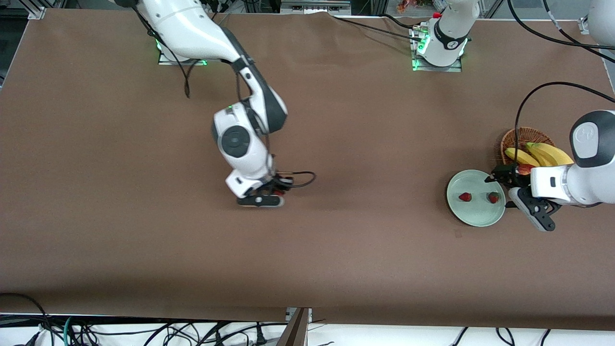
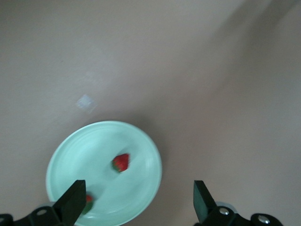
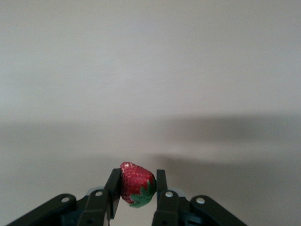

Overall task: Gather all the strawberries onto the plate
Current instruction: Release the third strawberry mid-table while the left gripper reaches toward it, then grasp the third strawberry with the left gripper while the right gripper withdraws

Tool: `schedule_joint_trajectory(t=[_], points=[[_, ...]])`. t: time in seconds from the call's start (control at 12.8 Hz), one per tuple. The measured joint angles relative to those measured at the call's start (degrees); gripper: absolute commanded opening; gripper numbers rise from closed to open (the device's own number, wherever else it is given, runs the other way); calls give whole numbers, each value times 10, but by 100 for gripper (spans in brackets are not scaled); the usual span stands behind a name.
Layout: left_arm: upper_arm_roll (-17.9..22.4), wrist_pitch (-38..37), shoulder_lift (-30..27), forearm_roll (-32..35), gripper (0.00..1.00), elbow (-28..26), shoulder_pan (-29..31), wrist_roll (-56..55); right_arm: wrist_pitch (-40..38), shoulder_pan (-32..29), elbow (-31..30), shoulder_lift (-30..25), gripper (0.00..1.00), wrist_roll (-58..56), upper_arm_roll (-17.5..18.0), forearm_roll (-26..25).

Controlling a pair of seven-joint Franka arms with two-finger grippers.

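Both arms are glossy white shells with dark grey joint bands and round grey caps at the joints. Each square metal base plate glows green along its edge. Thin black cables loop along the links and out from the wrists. The right arm's black two-finger gripper point(image 1: 276, 191) has flat black fingers point(image 3: 113, 189) on hinged links with silver screw heads. The left arm's black two-finger gripper point(image 2: 136, 203) shows wedge-shaped black fingers point(image 2: 74, 201) and similar pale screws.

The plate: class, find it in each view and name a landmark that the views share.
Front view: the plate lies near the left arm's end, beside the basket.
Left wrist view: low, under the open left tool.
Right wrist view: not shown.
Shared landmark: the brown table.
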Motion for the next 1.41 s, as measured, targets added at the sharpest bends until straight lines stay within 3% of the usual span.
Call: schedule_joint_trajectory(t=[0.16,0.47,0.86,0.94,1.17,1.41], points=[[-15,-18,-2,0,100,16,-30,-94,35,12,57,52,15,54,27,0],[-19,-24,-9,0,100,23,-106,-244,134,67,76,93,18,183,36,0],[-18,-24,-9,0,100,23,-159,-335,220,97,80,112,93,296,44,0],[-18,-24,-9,4,100,23,-168,-350,220,94,83,112,98,298,44,0],[-17,-24,-8,15,100,22,-183,-364,213,82,89,111,98,291,43,-2],[-16,-24,-6,16,100,21,-185,-366,134,65,101,105,99,223,32,-4]])
